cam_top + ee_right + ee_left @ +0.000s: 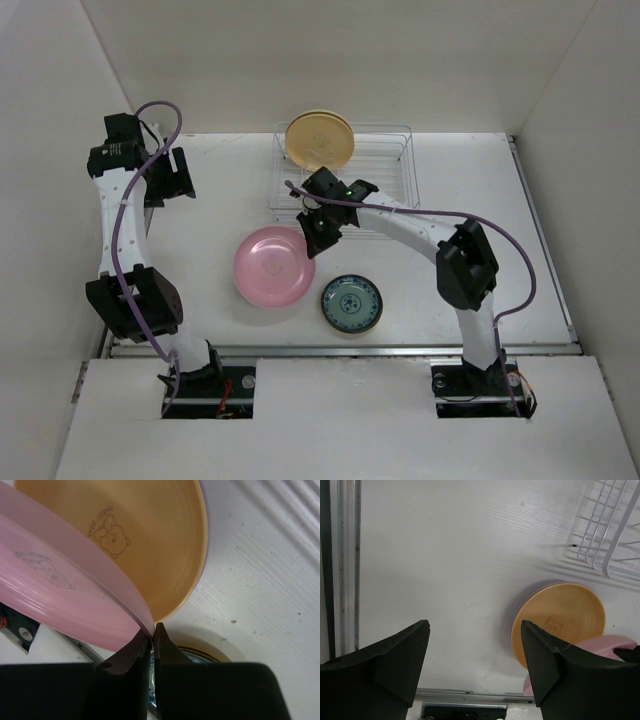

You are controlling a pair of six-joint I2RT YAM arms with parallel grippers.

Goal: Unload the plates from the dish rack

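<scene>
The white wire dish rack (385, 170) stands at the back middle, and its corner shows in the left wrist view (610, 535). A cream-yellow plate (320, 140) stands upright in it. My right gripper (318, 232) is shut on the rim of the pink plate (272, 265) and holds it tilted over the table (75, 595). Under it an amber plate (560, 622) (145, 535) lies on a lavender plate (520, 605). A dark blue-green patterned plate (351, 303) (205, 652) lies flat in front. My left gripper (180, 175) (475, 650) is open and empty at the back left.
The table has a metal rail (340, 350) along its near edge and white walls around it. The left rail (342, 570) runs close to my left gripper. Both arm bases (210, 385) sit at the near edge.
</scene>
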